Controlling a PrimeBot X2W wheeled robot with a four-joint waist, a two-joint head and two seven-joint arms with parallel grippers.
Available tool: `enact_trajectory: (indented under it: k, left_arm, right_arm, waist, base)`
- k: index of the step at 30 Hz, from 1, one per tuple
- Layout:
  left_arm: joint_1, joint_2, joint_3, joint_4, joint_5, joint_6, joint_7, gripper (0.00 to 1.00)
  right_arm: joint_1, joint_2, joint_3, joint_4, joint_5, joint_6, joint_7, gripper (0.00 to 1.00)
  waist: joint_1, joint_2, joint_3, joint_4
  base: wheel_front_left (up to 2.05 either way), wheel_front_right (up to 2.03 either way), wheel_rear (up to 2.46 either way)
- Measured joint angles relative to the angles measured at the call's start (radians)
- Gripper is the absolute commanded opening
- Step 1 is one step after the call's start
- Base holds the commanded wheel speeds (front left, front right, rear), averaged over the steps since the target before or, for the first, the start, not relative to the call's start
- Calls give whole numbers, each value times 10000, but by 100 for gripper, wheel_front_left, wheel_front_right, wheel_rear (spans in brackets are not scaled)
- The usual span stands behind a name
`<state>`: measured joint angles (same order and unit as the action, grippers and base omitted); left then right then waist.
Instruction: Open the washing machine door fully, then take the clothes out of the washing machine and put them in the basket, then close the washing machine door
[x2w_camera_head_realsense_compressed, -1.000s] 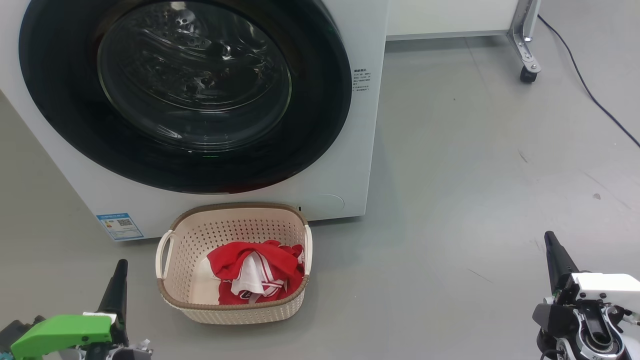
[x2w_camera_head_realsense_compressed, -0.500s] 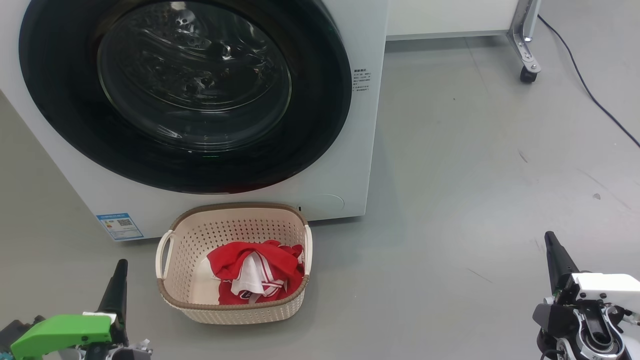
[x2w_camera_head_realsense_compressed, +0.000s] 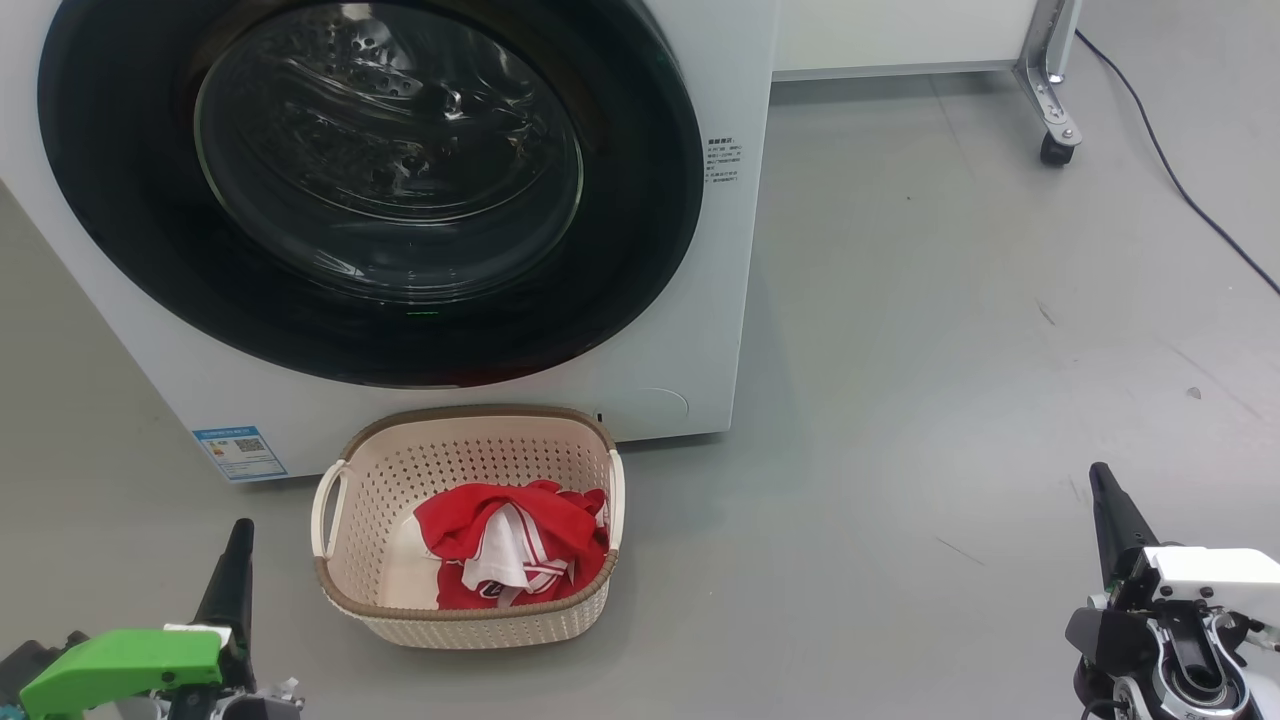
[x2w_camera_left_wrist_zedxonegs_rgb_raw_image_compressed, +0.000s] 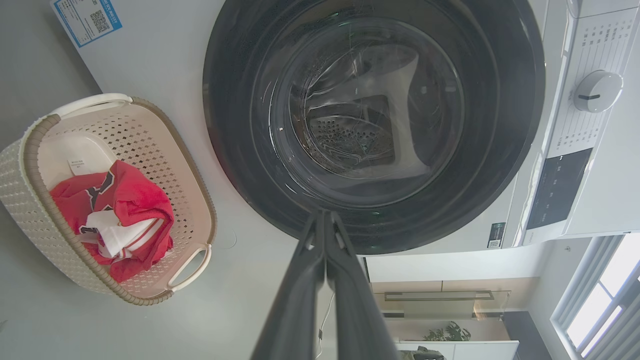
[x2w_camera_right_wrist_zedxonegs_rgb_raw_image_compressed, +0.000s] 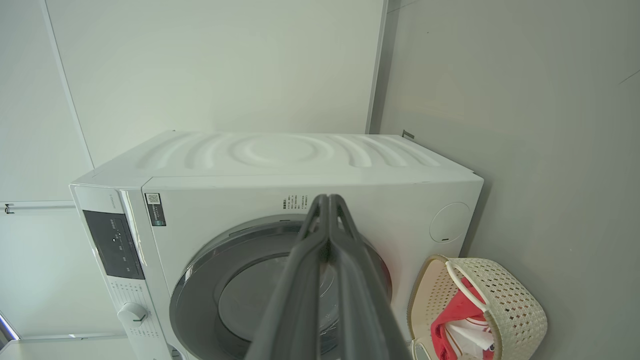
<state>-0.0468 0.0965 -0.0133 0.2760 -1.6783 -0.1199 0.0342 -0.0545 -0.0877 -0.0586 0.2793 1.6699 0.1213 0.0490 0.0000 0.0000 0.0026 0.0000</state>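
Head view: door (x2w_camera_head_realsense_compressed: 380, 170) closed, clothes (x2w_camera_head_realsense_compressed: 510, 545) in basket (x2w_camera_head_realsense_compressed: 470, 628). Wrist views: left claw (x2w_camera_left_wrist_zedxonegs_rgb_raw_image_compressed: 325, 216) and right claw (x2w_camera_right_wrist_zedxonegs_rgb_raw_image_compressed: 328, 200) both pinched together, empty.

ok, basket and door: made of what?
Basket: looks like moulded cream plastic, matte, with punched holes; brown woven-look rim, likely plastic too. Door: glossy black rim, probably plastic; clear bulging window with reflections, seemingly glass.

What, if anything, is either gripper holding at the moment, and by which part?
Nothing is held. The left gripper and the right gripper are both shut on empty air, and the clothes lie in the basket.
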Motion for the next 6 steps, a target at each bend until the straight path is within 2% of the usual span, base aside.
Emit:
enact_trajectory:
  k: [6]
  left_arm:
    - [-2,-2,8,6,0,0,2,0]
  right_arm:
    - [-1,0,-2,8,0,0,0,0]
  waist:
    - [0,0,0,0]
  base:
    - [0,0,0]
